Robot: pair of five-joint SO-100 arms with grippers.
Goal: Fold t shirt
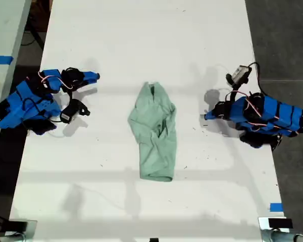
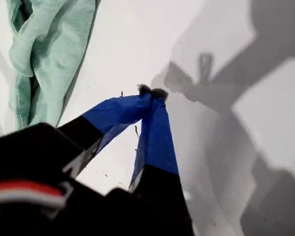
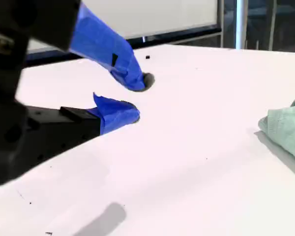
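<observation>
The t shirt [image 1: 154,131] is pale mint green and lies crumpled in a long strip in the middle of the white table [image 1: 141,40]. My first gripper [image 1: 208,116] rests low over the table at the exterior view's right, a short way from the cloth. Its blue-taped jaws [image 2: 152,92] are shut with nothing between them, and the t shirt [image 2: 44,54] lies beside them, apart. My second gripper [image 1: 94,77] is at the exterior view's left, farther from the cloth. It stands open [image 3: 136,97] and empty, with only the edge of the t shirt [image 3: 287,128] visible.
Both blue arm bodies sit at the table's side edges in the exterior view. A strip of blue tape [image 1: 275,206] marks the near corner at the exterior view's right. A second table [image 1: 2,30] with blue tape stands beyond the exterior view's left edge.
</observation>
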